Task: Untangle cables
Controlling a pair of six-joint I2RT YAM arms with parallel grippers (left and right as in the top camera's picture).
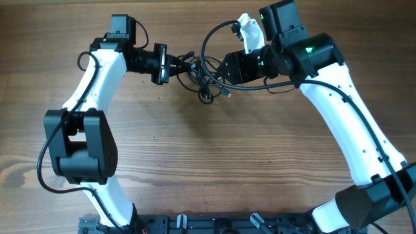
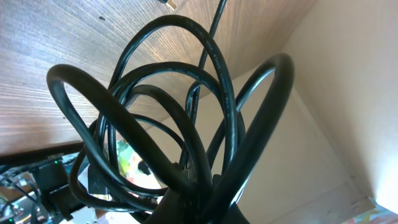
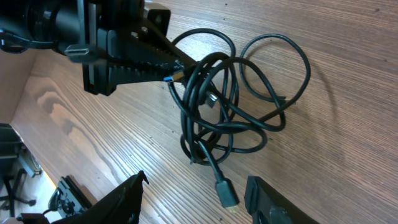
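Observation:
The cables [image 1: 200,77] are a bunch of thin black cords in tangled loops held up above the wooden table, at the far middle. My left gripper [image 1: 175,65] is shut on the left side of the bunch. In the left wrist view the loops [image 2: 180,112] rise straight out of its jaws [image 2: 205,202]. In the right wrist view the bunch [image 3: 230,118] lies ahead with the left gripper [image 3: 177,65] clamped on it. My right gripper [image 3: 196,202] is open and empty well above the table. A loose plug end [image 3: 227,194] lies between its fingers, untouched.
The wooden table [image 1: 214,156] spreads out in front of the bunch. A white bracket is fixed on the right arm. The arms' own thicker black wires loop near the bunch [image 1: 211,36].

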